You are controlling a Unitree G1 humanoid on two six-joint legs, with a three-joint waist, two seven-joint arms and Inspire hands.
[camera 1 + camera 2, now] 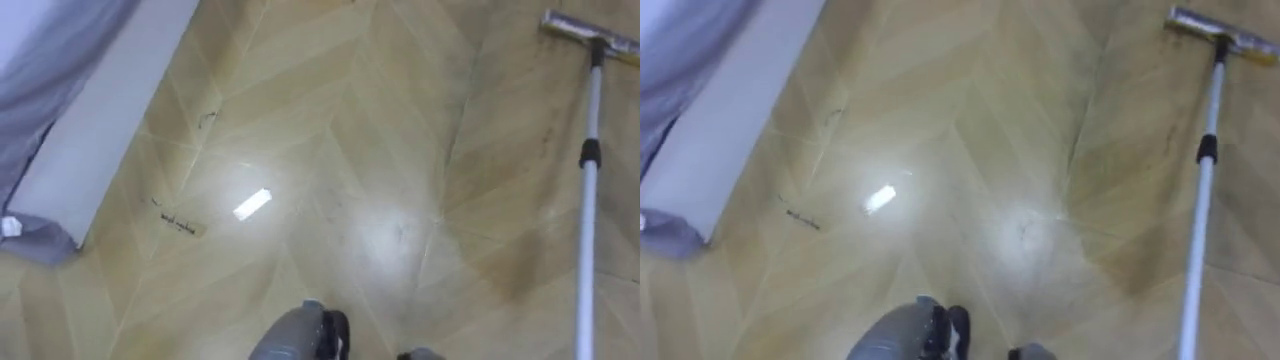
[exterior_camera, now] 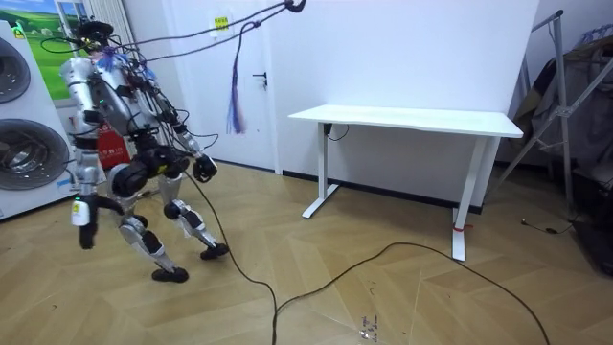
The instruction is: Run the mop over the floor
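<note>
Not much can be said of the hands tbh: one hand (image 2: 84, 213) is seen hanging low on the room view's left and the other hand (image 2: 203, 168) is held out by the hip. Both are dark blobs, so neither the fingers nor left versus right can be made out. The mop (image 1: 588, 200) is found on the robot's right in the eye views, its pole cut off by the bottom edge and its head (image 1: 590, 30) flat on the floor far ahead. Whether it's gripped can't be told. A stroke looks to be in hand, probably. Next, the head would need to be swept left over the dull patch (image 1: 500, 270) and kept off the white panel (image 1: 110, 120) and grey cloth (image 1: 50, 60). The floor (image 1: 340, 120) is glossy herringbone wood, with a paper scrap (image 1: 180, 223) lying on it. Washers (image 2: 24, 144) are seen beside the robot, and a white bench (image 2: 412, 119) further off.
</note>
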